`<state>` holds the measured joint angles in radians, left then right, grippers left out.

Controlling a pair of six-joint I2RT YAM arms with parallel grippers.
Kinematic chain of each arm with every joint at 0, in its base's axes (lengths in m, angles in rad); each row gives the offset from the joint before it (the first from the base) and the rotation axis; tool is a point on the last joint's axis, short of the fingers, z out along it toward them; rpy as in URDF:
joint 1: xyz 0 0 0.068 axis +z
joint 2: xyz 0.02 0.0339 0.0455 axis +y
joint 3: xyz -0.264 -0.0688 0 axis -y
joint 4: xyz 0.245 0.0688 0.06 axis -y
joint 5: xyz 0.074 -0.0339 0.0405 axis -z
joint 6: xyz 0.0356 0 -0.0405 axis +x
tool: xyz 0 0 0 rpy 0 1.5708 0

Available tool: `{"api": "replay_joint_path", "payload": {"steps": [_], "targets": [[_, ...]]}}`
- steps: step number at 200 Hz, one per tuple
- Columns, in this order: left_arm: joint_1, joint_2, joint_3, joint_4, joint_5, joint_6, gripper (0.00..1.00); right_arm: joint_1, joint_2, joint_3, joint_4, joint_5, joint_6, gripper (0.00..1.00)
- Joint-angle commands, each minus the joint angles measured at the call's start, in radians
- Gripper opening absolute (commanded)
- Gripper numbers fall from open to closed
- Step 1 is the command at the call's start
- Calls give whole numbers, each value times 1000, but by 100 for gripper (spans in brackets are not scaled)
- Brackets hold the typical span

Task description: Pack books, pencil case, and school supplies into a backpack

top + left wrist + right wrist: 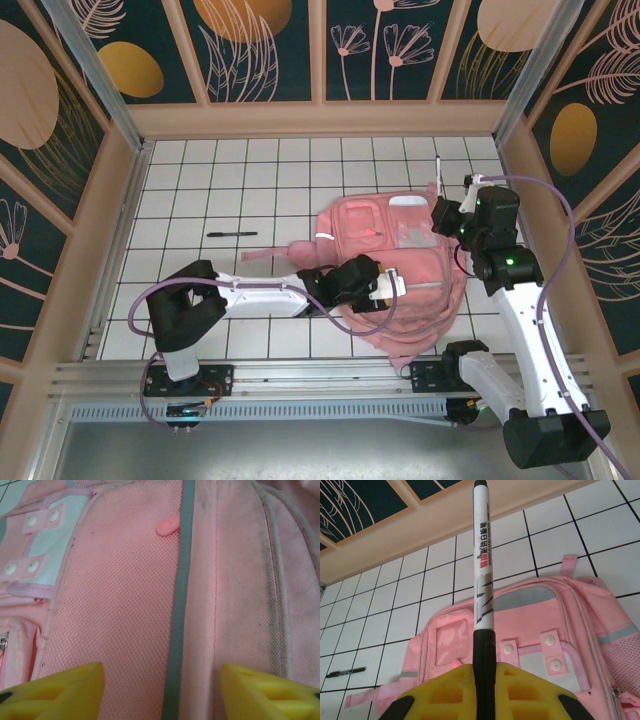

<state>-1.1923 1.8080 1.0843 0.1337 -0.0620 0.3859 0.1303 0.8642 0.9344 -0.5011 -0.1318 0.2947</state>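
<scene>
Well, pink backpack (360, 225) (grey-trimmed), R tool (482, 674) pinching white/blk pen (482, 555), L tool (162, 680) spread.

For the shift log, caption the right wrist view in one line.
Right pincer grips a white-and-black marker; pink backpack flat on the tiled table beyond, loose black pen far left.

In your left wrist view the backpack (125, 605) runs past every edge. The bottom edge cuts off the left claw (162, 695), leaving you two yellow fingertips (60, 690). In your right wrist view the bottom edge cuts off the white-and-black pen (481, 555), and the right claw covers the backpack's near part. From above, the black pen (232, 234) on the tabletop (200, 180) is too small for you to read any markings.
</scene>
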Motion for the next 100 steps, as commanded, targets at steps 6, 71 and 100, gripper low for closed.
{"api": "replay_joint_path", "payload": {"steps": [6, 71, 100], "targets": [[-1, -76, -36, 15, 161, 89, 81, -9, -24, -19, -41, -22, -9, 3], [1, -4, -55, 68, 143, 101, 71, -9, -48, -58, -22, -30, 25, 2], [0, 7, -48, 55, 182, 102, 72, -10, -47, -51, -33, -27, 18, 2]]}}
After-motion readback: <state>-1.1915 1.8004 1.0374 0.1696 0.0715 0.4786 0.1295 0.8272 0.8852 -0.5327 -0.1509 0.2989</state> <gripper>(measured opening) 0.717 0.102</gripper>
